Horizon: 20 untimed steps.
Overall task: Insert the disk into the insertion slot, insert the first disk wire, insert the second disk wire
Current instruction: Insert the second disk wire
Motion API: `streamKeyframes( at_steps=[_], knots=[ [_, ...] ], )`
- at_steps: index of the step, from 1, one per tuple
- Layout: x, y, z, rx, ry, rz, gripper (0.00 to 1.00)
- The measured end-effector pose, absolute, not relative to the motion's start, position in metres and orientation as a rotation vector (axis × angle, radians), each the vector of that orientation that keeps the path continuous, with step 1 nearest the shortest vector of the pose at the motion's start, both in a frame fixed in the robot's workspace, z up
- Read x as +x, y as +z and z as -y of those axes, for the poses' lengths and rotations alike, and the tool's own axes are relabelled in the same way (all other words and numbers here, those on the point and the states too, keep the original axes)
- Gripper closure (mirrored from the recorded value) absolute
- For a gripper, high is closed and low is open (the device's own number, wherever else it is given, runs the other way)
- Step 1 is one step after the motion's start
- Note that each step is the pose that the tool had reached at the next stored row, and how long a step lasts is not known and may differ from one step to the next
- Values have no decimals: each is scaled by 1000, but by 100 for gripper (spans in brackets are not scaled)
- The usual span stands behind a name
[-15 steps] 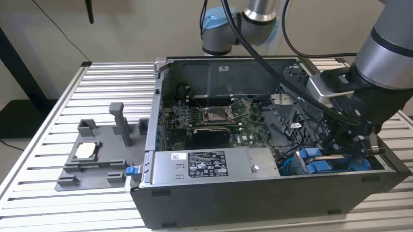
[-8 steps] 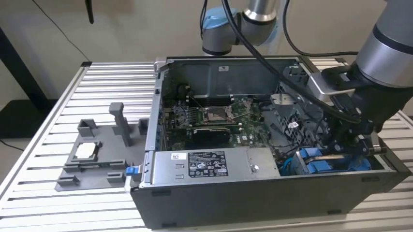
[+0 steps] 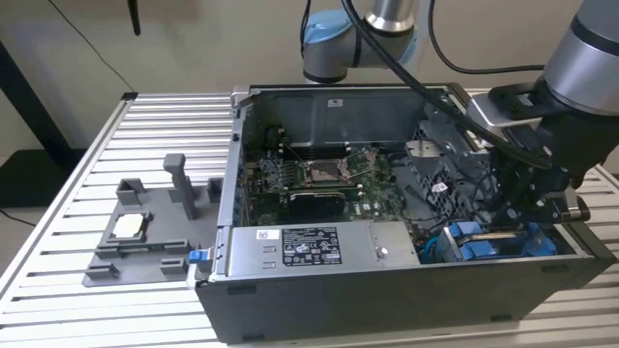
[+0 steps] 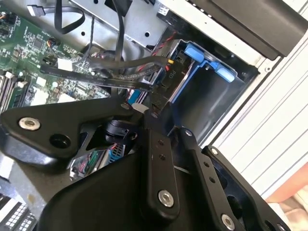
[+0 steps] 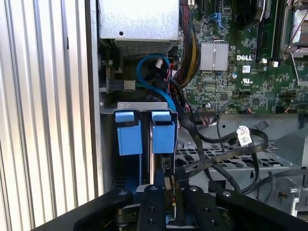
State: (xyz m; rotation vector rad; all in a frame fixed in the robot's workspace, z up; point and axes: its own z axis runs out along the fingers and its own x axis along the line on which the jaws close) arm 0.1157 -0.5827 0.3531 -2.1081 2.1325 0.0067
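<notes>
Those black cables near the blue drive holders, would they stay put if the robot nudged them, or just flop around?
The black cables are probably floppy: they sag in loose loops across the metal bracket. A nudge would likely bend them. Being thin, they look light and could snag the end effector.

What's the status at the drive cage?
End effector down at the slot, in the case's corner at the exterior view's right. Blue carrier tabs sit in the cage. Black cables crowd beside it.
</notes>
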Motion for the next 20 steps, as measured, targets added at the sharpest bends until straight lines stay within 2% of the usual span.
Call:
streamKeyframes(
  at_steps=[20],
  knots=[
    [116,367,583,-2108,7,-2133,76]
  ],
)
